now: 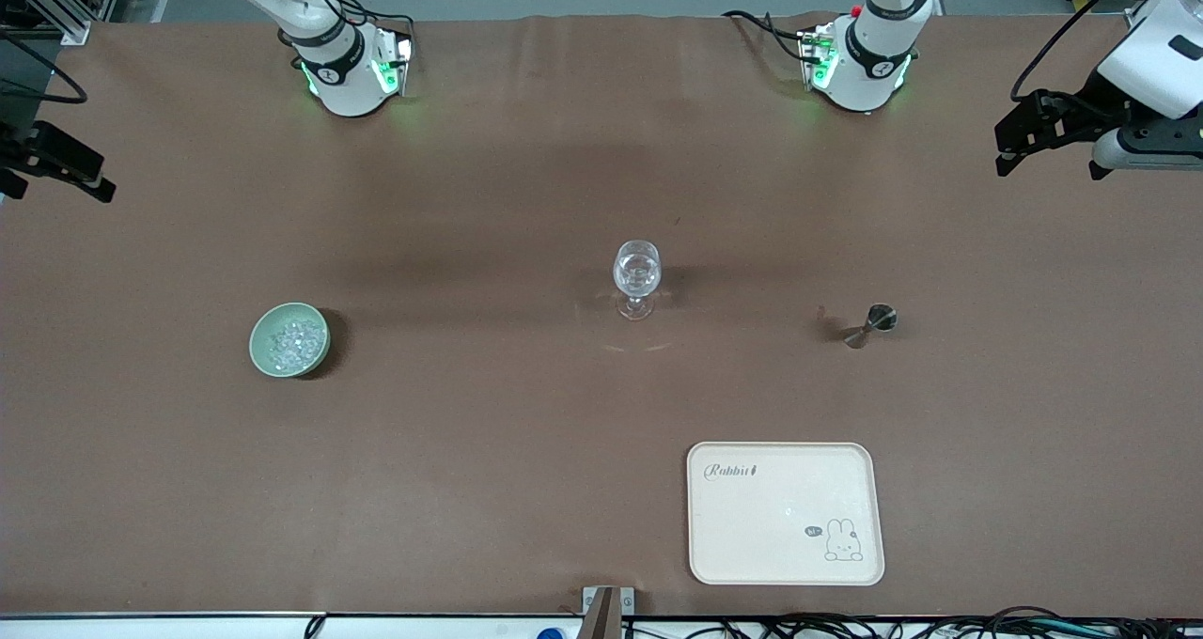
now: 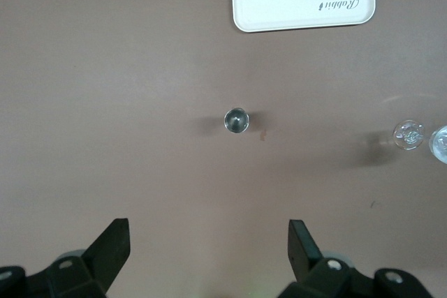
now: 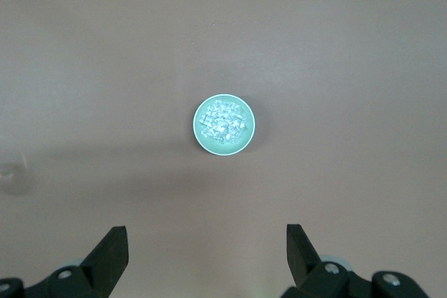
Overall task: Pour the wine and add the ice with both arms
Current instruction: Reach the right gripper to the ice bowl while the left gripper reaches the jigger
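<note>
A stemmed glass point(image 1: 637, 277) stands upright at the table's middle with clear liquid in its bowl. A green bowl point(image 1: 289, 339) toward the right arm's end holds the heap of ice point(image 1: 293, 341). A small metal jigger point(image 1: 869, 324) stands toward the left arm's end. My left gripper point(image 1: 1043, 155) is open and empty, high over the table's edge at the left arm's end; its wrist view shows the jigger point(image 2: 237, 120) below, between its open fingers point(image 2: 112, 246). My right gripper point(image 1: 56, 180) is open and empty, high over the right arm's end; its wrist view shows the bowl point(image 3: 223, 125) and ice point(image 3: 222, 121).
A cream tray point(image 1: 785, 512) with a rabbit drawing lies near the front camera's edge, nearer than the jigger; it also shows in the left wrist view point(image 2: 304, 5). The glass point(image 2: 412, 135) shows at that view's edge. Brown cloth covers the table.
</note>
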